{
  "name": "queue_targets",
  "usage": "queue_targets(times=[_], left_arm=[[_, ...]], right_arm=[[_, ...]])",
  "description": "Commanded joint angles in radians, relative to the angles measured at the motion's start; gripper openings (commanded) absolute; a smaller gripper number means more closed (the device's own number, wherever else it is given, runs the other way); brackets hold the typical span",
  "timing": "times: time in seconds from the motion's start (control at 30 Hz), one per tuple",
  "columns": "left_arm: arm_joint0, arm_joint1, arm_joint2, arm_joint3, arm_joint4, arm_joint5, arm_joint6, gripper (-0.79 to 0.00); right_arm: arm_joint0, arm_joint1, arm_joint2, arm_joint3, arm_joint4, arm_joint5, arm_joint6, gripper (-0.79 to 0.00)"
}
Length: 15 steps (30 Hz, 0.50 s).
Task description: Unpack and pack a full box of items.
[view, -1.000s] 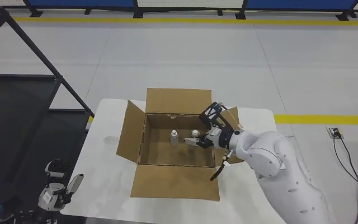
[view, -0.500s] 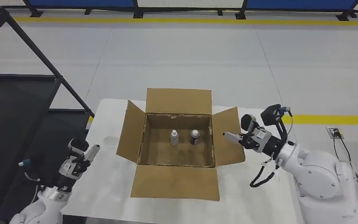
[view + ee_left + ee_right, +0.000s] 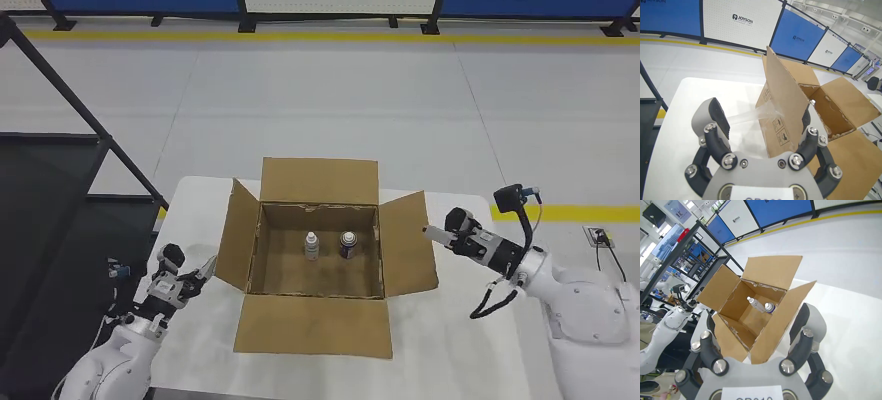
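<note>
- one cardboard box (image 3: 312,325), standing on one white surface (image 3: 455,330).
- four flaps (image 3: 318,180) on that box, all folded outward.
- two items inside the box: one white bottle (image 3: 312,244) and one dark can (image 3: 348,243) with a pale cap.
- one strip of clear tape (image 3: 753,114) hanging from a side flap.
- two robot hands: one left hand (image 3: 200,270), one right hand (image 3: 432,234).
- two fingers (image 3: 718,115) on each hand.
</note>
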Motion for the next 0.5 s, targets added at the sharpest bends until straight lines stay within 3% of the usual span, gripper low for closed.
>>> queue_targets(times=[0.0,0.27,0.47], left_arm=[[0.001,0.000,0.016,-0.011,0.008,-0.005,-0.007,0.000],[-0.027,0.004,0.084,-0.049,0.117,-0.022,-0.092,0.000],[-0.094,0.003,0.148,-0.021,0.216,0.019,-0.125,0.000]], right_arm=[[0.032,0.004,-0.011,0.059,0.060,0.004,0.068,0.000],[0.158,0.010,-0.105,0.224,0.233,-0.053,0.219,0.000],[0.223,0.010,-0.176,0.284,0.402,-0.124,0.323,0.000]])
